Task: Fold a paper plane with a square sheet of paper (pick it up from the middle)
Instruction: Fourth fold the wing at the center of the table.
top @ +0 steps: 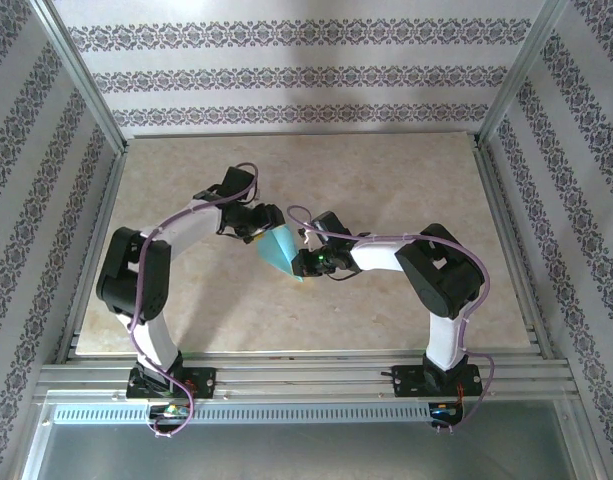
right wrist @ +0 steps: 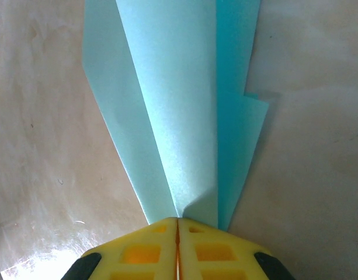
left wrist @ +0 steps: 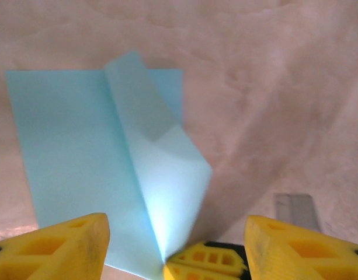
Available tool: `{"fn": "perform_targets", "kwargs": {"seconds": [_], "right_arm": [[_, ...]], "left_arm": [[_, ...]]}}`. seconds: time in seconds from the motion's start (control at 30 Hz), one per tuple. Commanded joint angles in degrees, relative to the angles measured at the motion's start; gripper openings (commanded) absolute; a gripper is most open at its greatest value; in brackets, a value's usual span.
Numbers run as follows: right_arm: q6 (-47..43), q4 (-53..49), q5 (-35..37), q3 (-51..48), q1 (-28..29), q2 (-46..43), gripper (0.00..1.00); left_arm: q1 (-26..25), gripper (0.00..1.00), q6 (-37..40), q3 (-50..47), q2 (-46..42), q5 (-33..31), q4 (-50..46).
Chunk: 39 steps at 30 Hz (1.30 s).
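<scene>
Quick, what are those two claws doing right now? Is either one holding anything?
Left gripper: open, holding nothing.
Right gripper: closed, pinching the paper.

The right gripper, its yellow fingers pressed together, pinches the narrow end of the folded turquoise paper, which fans out toward 12 o'clock (stepped edge at 3 o'clock) over the beige desk.
</scene>
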Motion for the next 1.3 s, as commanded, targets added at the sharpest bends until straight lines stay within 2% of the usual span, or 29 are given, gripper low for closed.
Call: {"fn": "perform_targets", "kwargs": {"seconds": [0.0,0.2,0.3,0.67,1.27], "right_arm": [[-1.1,-6.1,4.9,-0.2,-0.4,2.8,0.11],[-0.9,-6.7,4.9,0.3,-0.5,3.1,0.11],[-0.8,-7.0,4.7,0.5,-0.5,3.4,0.10],[-0.6,-7.4,4.3,0.9,-0.6,3.9,0.10],[-0.5,-7.9,4.4,0.4,-0.8,4.1,0.10]], "left_arm": [[-0.1,0.58,1.8,-5.3,-3.7,6.5,10.9],[-0.2,0.39,-4.8,-14.8,-2.2,14.4,30.3],[-0.2,0.29,-7.8,-16.7,0.5,16.6,36.7],[-0.2,0.23,-5.3,-16.3,5.6,16.4,35.9],[-0.2,0.23,-2.5,-14.4,8.9,13.5,31.1]]}}
